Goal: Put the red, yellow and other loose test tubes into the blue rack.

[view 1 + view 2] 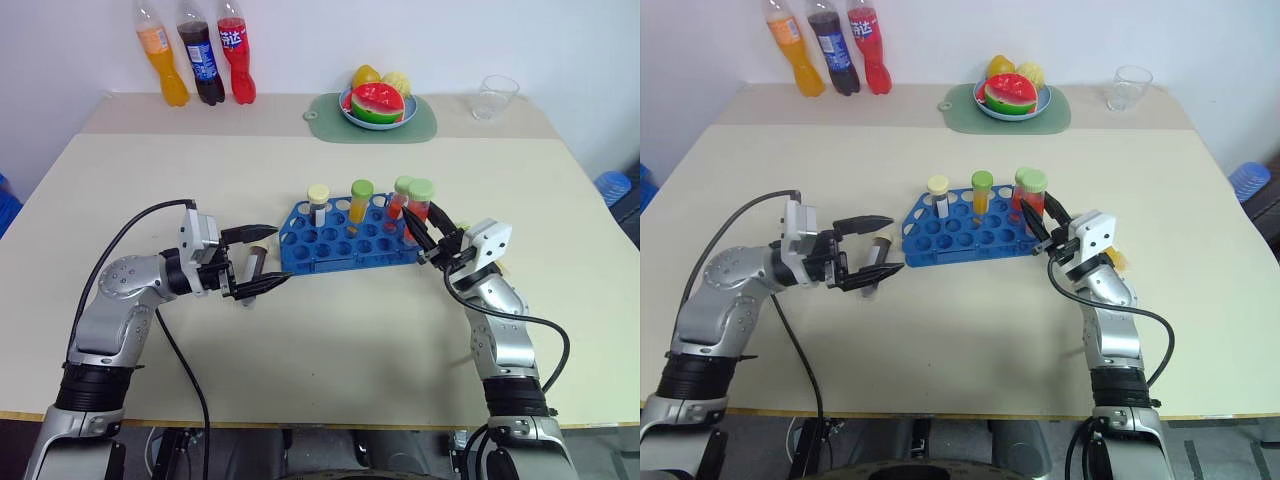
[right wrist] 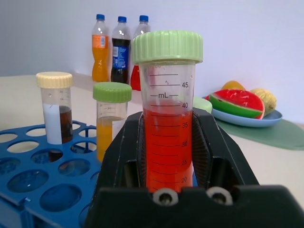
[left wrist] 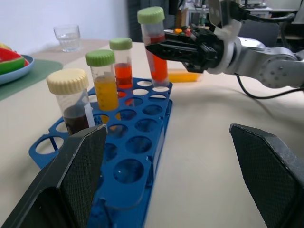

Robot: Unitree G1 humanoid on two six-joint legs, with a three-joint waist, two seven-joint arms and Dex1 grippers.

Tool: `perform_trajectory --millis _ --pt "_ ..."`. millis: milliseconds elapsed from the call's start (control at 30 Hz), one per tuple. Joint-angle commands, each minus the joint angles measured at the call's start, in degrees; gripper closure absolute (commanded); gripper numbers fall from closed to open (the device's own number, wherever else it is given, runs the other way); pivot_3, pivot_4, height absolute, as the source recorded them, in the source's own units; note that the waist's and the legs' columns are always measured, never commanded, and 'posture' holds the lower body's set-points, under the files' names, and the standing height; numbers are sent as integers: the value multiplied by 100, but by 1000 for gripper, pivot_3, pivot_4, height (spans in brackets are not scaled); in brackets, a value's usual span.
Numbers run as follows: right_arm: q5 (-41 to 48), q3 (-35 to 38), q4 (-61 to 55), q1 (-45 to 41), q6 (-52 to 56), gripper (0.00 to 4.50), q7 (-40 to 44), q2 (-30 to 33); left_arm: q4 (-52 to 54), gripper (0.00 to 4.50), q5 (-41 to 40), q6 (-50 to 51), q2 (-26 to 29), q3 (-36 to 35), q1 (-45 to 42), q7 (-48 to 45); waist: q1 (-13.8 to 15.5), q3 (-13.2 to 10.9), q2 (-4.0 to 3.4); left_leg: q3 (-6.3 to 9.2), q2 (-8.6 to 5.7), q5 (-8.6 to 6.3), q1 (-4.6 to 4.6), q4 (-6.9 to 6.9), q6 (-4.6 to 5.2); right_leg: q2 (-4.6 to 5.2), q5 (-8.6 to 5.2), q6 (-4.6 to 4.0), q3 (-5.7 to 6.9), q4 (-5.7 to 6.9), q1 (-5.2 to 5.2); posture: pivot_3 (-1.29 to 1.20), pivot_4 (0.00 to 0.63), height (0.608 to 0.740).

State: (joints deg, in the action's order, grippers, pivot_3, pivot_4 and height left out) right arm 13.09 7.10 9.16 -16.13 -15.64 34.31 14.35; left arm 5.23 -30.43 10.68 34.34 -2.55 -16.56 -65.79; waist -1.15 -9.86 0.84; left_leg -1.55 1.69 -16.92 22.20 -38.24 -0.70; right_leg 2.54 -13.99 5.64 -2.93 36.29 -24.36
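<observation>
Nearest to us, our left gripper (image 1: 256, 264) has its fingers spread wide and empty, a dark tube (image 1: 258, 262) lying on the table (image 1: 330, 340) between them, probably next. Our right gripper (image 1: 420, 232) pinches a red tube (image 2: 167, 137) upright over the blue rack's (image 1: 330, 245) right end, likely lining up a hole. Brown (image 3: 76, 107), yellow (image 3: 104, 80) and another red tube (image 3: 122, 64) already stand there, spread along the back row. Farther back: fruit plate (image 1: 378, 118), glass (image 1: 495, 97), soda bottles (image 1: 200, 50).

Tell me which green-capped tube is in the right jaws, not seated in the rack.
The red tube with the highest cap, at the blue rack right end. The right gripper clamps it; the yellow tube and other red tube stand unheld in holes.
</observation>
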Motion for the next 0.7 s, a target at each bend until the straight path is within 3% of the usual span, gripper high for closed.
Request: perform_trajectory --millis 33,700 --pt "48 -209 131 9 11 3619 93 -108 211 223 -30 -53 73 -145 -17 31 2 1 1 0 0 0 0 0 0 0 0 0 0 0 0 0 150 740" --pt "119 -133 5 277 23 3619 -54 124 382 223 -63 115 31 -96 -46 188 18 10 11 1 0 0 -2 -1 0 2 0 0 0 1 4 0 150 740"
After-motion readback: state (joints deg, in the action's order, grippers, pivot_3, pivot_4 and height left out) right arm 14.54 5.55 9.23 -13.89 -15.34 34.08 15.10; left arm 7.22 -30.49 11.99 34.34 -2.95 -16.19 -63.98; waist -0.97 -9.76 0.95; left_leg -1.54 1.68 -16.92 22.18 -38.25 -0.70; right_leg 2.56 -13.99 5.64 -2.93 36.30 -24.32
